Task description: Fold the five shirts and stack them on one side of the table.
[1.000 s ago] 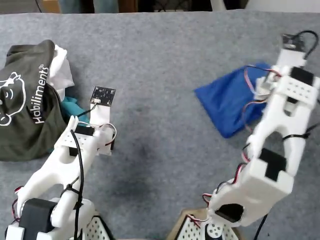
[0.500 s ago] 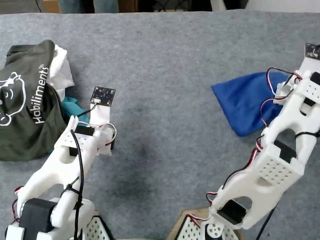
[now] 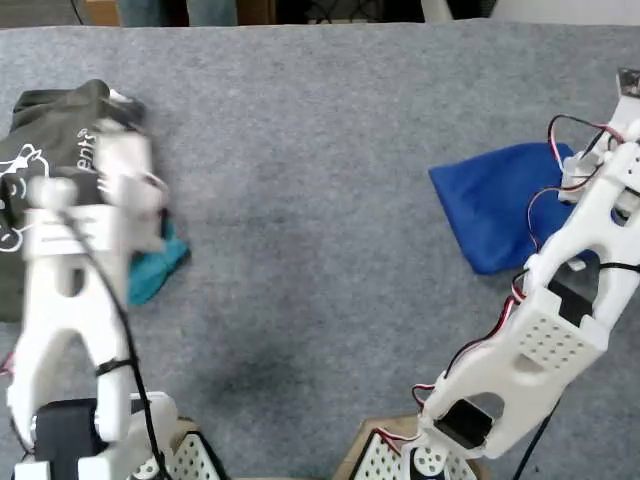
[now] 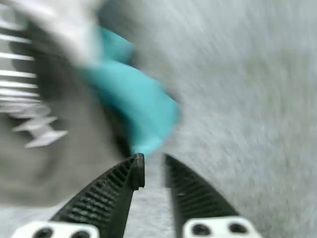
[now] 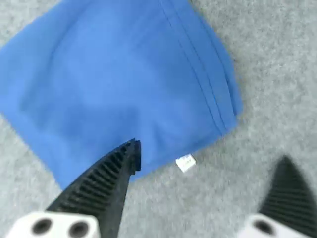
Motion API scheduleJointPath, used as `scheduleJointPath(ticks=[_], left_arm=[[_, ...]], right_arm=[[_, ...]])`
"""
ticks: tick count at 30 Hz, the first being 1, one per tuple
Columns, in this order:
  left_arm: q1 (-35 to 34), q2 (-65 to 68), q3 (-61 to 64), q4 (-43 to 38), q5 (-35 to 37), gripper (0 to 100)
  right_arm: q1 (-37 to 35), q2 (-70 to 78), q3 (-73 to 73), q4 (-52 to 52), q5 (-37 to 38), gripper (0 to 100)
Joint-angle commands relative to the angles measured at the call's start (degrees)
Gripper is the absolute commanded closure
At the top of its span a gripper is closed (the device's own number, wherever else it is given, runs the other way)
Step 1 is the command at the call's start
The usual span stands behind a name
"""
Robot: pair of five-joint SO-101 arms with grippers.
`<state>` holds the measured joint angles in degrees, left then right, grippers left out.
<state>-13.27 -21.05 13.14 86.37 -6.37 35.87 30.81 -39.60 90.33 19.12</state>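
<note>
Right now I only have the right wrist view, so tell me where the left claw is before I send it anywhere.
Observer: The left claw hangs just off the tip of a teal shirt, over the grey table.
Operator: Give me its fingers.
Observer: Slightly parted, with nothing between them.
Operator: Say what else lies there.
Observer: In the high view a dark green shirt lies heaped next to the teal one, on the opposite side of the table from your blue shirt.
</note>
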Motion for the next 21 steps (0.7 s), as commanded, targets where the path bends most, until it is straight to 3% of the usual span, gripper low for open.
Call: scheduleJointPath(ticks=[1,4,6,12,16,20,21], left_arm=[[-12.4,-2.0,-20.0,7.1,-1.2,78],[-22.5,-0.9,-22.2,2.0,-1.2,77],[-25.0,1.7,-18.6,-3.5,-1.3,77],[-25.5,17.0,-5.2,-22.4,0.4,77],[-25.5,25.7,-4.3,-32.3,5.3,84],[-25.6,27.4,-6.3,-30.3,2.2,98],[-25.6,27.0,-6.8,-28.3,1.2,97]], right_arm=[[-2.0,-0.4,-7.3,5.3,0.8,62.9],[-3.7,-0.3,-9.5,8.0,0.6,72.1],[-5.0,-0.4,-10.1,9.1,0.5,76.6],[-8.1,-0.7,-9.6,10.5,-0.2,79.4],[-8.4,-2.2,-9.6,10.6,-5.0,79.6],[-8.4,-5.9,-9.5,10.8,-8.1,79.6],[-8.4,-7.0,-9.5,10.8,-8.5,79.6]])
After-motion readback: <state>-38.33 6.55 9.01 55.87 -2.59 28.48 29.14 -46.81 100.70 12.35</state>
